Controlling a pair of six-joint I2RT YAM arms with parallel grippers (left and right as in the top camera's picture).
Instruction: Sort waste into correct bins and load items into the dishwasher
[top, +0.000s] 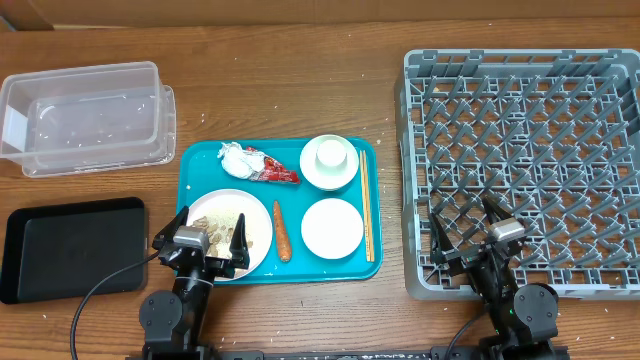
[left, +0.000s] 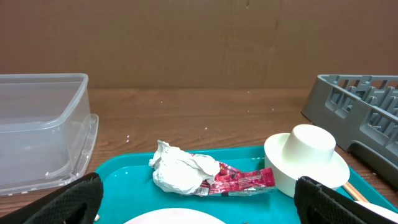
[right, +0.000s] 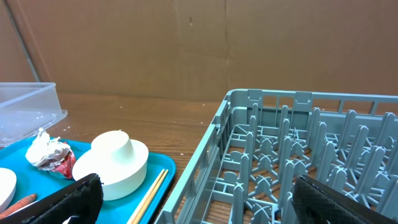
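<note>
Left hand (top: 212, 222): fingers apart and holding nothing, high over the near left of the teal tray (top: 295, 205), above the white plate (top: 256, 228).
Right hand (top: 465, 218): fingers apart and empty, over the near left corner of the grey dish rack (top: 520, 60).
Step in hand: nothing looks sorted yet, so I judge this is the first pick, and waste should go before dishes.
Black tray (top: 70, 250): on the surface at near left, just beside the left hand. It is the shortest trip for the food waste.
Rice scraps (top: 212, 215): loose on the plate. They are better tipped out with the plate than pinched.
Carrot (top: 281, 231): lies near-to-far just right of the plate. Close across its narrow width, clear of the plate rim.
Round white dish (top: 332, 228): right of the carrot. Leave it for the right hand.
Chopsticks (top: 367, 205): along the tray's right edge. They are thin, so grip both together at mid-length.
Red-and-white wrapper (top: 272, 172): touching the crumpled tissue (top: 236, 157) on the far left of the tray. Lift each alone so the other is not dragged.
Bowl with cup (top: 329, 162): on the far right of the tray. The cup may slide, so take it first.
Clear tub (top: 90, 70): far left on the surface, open on top. It likely suits the dry waste.
</note>
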